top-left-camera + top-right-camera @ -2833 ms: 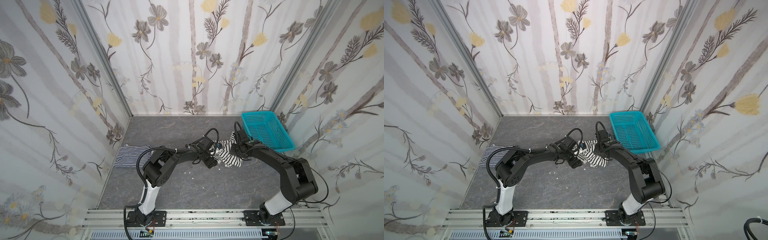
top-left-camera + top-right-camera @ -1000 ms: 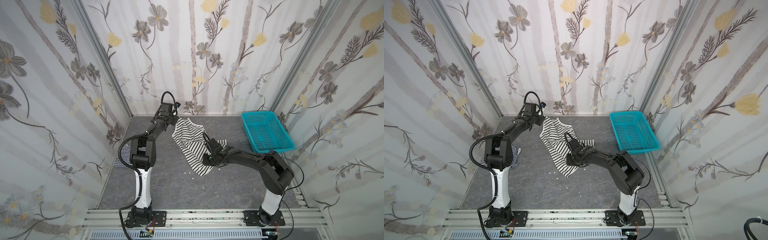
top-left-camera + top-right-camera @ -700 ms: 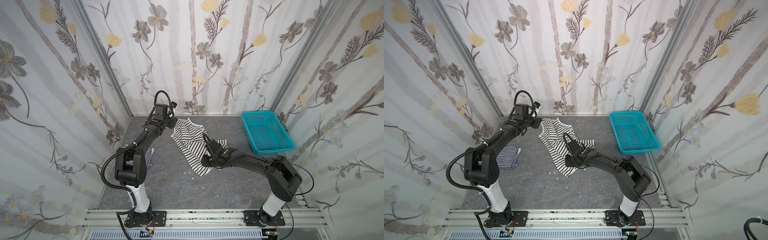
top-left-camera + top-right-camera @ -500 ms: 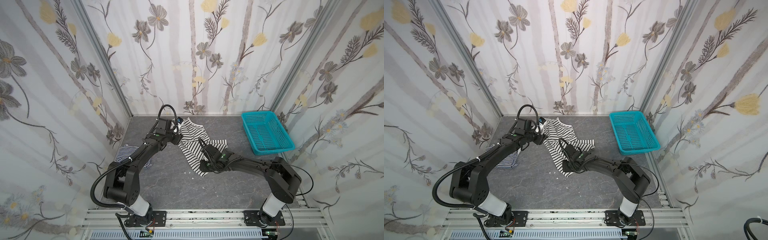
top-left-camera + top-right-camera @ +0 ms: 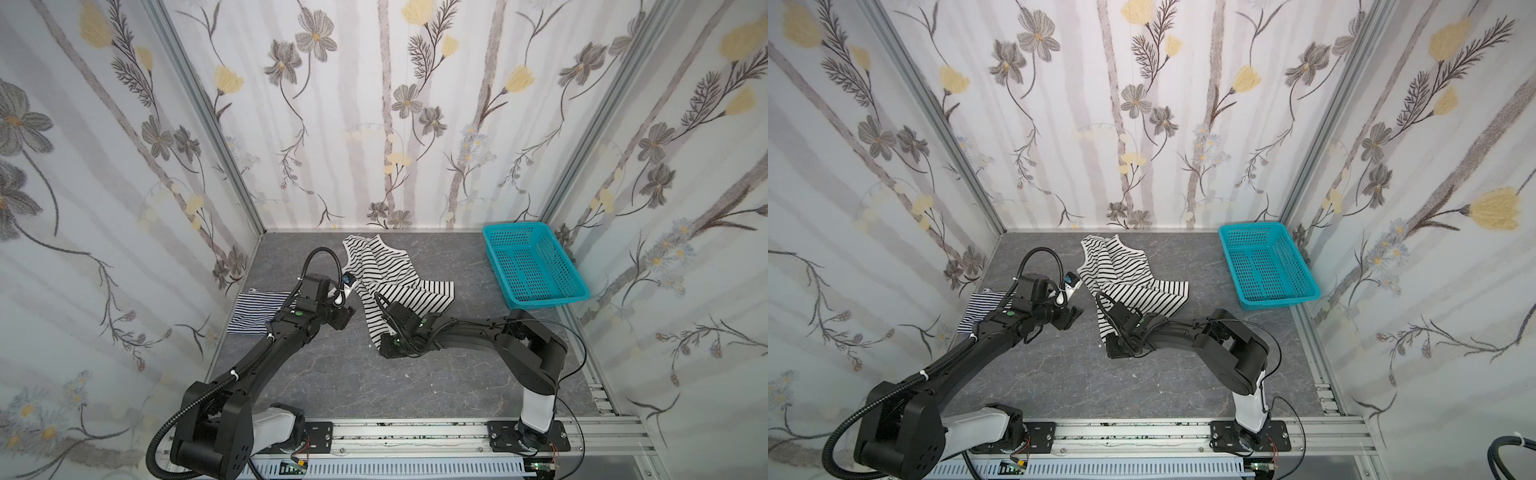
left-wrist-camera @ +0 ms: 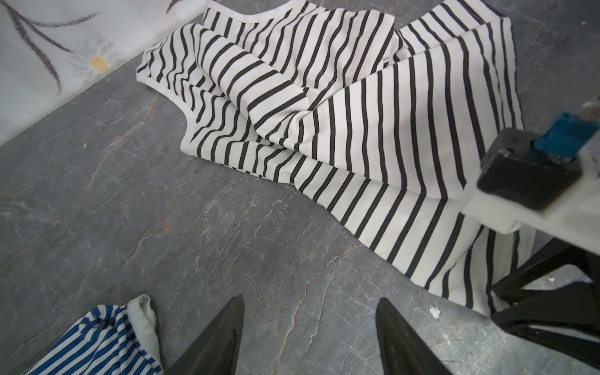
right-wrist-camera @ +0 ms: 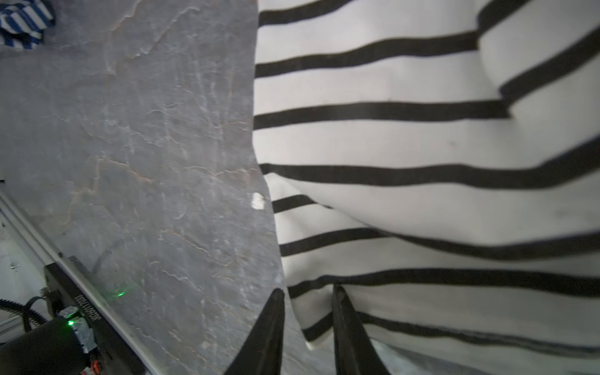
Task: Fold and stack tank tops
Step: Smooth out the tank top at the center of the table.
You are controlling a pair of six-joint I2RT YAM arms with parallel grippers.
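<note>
The black-striped tank top [image 5: 386, 270] is lying twelve-to-six, straps pointing to twelve o'clock; right jaws are pinching its hem, left jaws standing open.

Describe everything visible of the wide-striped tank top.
The wide-striped tank top is soft white cloth with black stripes and white-bound neck and armholes. It lies unfolded and rumpled on the grey table, straps toward the back wall, a fold creased across its middle. The right gripper pinches its near hem corner.
</note>
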